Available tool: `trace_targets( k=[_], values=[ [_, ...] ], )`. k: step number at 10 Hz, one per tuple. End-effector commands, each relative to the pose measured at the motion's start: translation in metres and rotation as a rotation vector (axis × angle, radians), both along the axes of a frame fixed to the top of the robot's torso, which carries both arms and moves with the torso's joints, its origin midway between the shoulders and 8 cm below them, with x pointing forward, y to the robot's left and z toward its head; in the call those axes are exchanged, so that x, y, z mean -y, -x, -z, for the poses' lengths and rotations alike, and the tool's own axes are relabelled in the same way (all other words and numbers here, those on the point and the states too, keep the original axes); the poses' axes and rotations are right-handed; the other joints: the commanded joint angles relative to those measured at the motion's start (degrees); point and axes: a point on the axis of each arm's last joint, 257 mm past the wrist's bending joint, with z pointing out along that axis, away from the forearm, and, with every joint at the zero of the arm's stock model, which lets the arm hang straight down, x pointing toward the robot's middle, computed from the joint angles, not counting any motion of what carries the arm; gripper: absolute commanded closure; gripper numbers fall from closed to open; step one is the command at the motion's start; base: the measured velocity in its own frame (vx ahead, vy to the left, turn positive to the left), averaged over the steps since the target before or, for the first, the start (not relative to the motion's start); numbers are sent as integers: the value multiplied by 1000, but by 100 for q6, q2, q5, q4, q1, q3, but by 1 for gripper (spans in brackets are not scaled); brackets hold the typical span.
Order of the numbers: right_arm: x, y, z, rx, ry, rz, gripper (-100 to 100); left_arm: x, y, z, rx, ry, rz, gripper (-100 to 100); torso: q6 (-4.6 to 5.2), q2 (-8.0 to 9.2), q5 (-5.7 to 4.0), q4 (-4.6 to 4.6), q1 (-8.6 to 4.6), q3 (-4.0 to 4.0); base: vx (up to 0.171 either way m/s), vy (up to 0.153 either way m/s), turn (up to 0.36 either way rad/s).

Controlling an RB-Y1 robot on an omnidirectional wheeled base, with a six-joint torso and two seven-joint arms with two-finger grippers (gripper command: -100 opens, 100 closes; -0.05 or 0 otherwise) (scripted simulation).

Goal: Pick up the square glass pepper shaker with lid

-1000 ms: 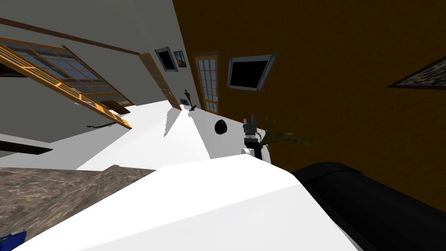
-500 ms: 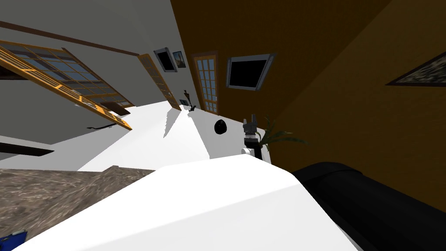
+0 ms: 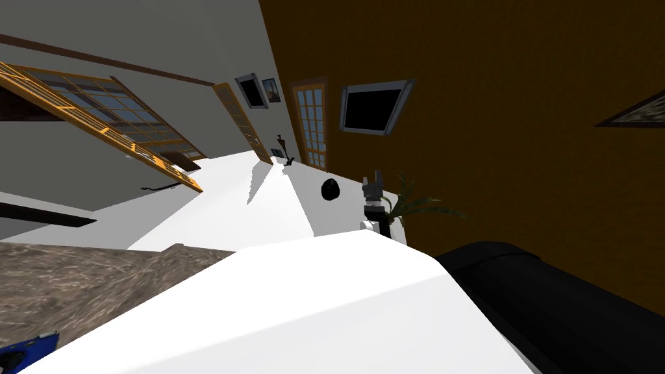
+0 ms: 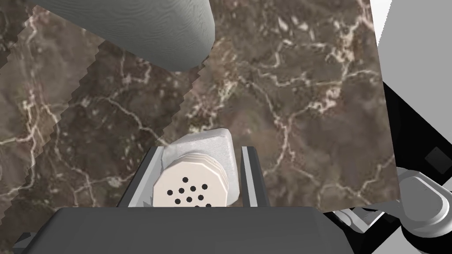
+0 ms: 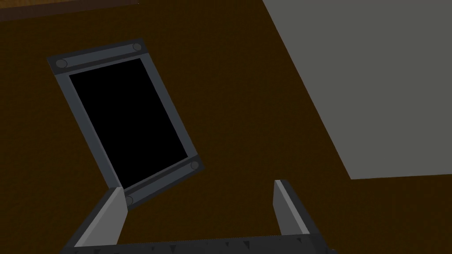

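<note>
The pepper shaker [image 4: 194, 185] has a white square body and a round cream lid with several black holes. It sits between the fingers of my left gripper [image 4: 201, 151], which press its two sides, so the gripper is shut on it. Brown veined marble counter [image 4: 287, 88] lies behind it; whether the shaker still touches the counter I cannot tell. My right gripper [image 3: 372, 184] is held up beyond my chest in the head view, away from the counter. Its fingers [image 5: 115, 211] stand open with nothing between them.
A grey cylinder-shaped object [image 4: 145, 26] stands on the counter a short way past the shaker. The counter's edge [image 4: 384, 110] runs close by on one side. In the head view the counter [image 3: 78, 286] is at lower left with a blue object [image 3: 26, 350] on it.
My head camera has shifted a little, so more of the blue object shows. My left fingers have closed in from wide open. The right arm has not moved.
</note>
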Motion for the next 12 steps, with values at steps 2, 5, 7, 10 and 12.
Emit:
trace_targets(
  k=[2,5,7,10,12],
  values=[
    [0,0,0,0,0,0,0,14,-4,-5,4,0,41,100,0,-2,1,0,2,-1,37,66,94],
    [0,0,0,0,0,0,0,27,-4,-10,4,0,63,100,1,2,0,0,-5,1,26,45,68],
    [0,0,0,0,0,0,0,33,-3,-13,3,-6,68,100,3,1,0,1,-3,0,27,41,66],
    [0,0,0,0,0,0,0,47,-1,-17,-2,-1,73,100,-3,-2,3,0,6,-1,36,58,90],
    [0,0,0,0,0,0,0,51,-1,-17,-5,5,76,100,-2,1,-1,1,-6,1,20,22,38]
  ],
)
